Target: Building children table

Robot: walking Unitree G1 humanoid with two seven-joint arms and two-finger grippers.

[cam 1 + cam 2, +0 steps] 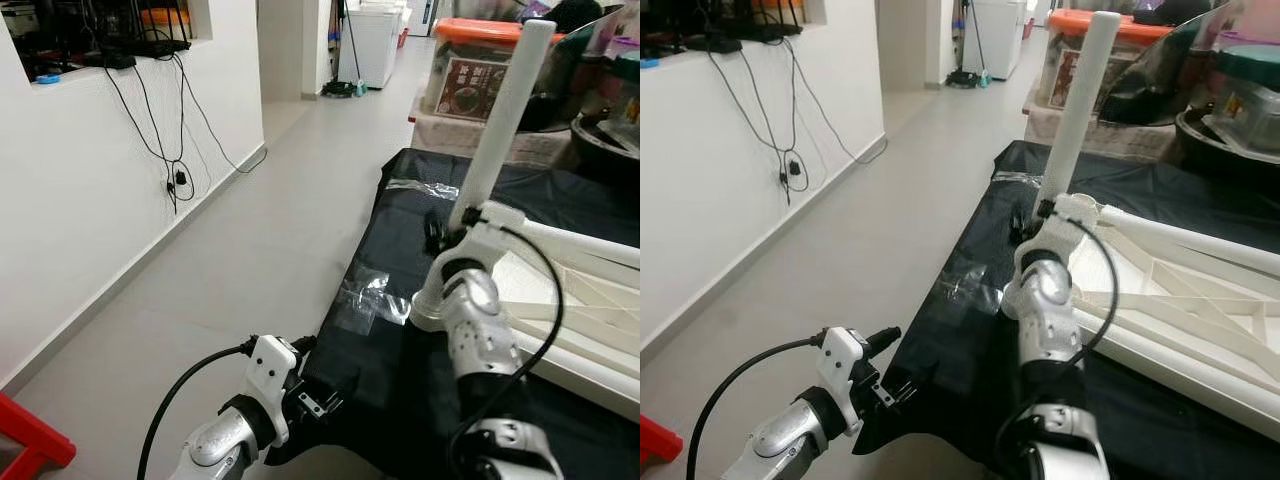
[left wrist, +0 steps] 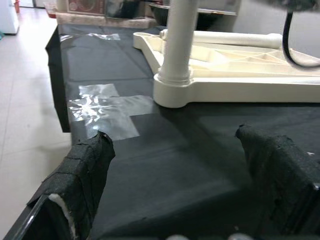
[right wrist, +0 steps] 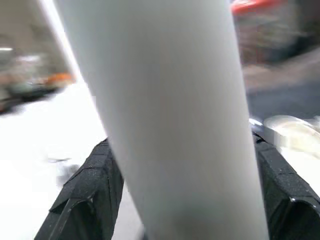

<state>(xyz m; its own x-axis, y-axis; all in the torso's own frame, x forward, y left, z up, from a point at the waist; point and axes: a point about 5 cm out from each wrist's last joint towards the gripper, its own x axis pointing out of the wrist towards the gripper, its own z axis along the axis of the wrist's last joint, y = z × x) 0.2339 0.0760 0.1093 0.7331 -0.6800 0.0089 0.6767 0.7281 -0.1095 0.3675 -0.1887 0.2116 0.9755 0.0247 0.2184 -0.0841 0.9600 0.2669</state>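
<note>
My right gripper [image 3: 182, 175] is pinching the leg [image 1: 502, 120], a smooth, round white tube that runs between the two rough black pads [image 3: 87, 192] and rises slightly tilted, its rounded end up near the far bins. The leg's foot sits in a round socket at the near left corner of the top [image 2: 225, 85], a cream plastic slab lying upside down with moulded ribs showing. A second tube of the same kind lies along the far side of that slab.

My left gripper [image 2: 185, 180] hangs low at the near left edge of the cloth [image 1: 400, 370], its taped, fabric-textured fingers [image 2: 82, 180] spread apart with nothing between them. It points toward the socket and stands near it without touching.

The cloth is matte black with fold creases and covers the whole work surface. Clear, crinkled tape [image 2: 100, 110] is stuck on it just left of the socket, and another glossy strip [image 1: 420, 188] lies farther along.

Beyond the cloth stand a clear bin with an orange lid [image 1: 478, 70] and a dark round pot [image 1: 608, 150] on the far right. To the left is pale grey floor [image 1: 250, 240], a white wall with black cables [image 1: 175, 140] hanging down it, and a red item [image 1: 30, 440] at the near left corner.
</note>
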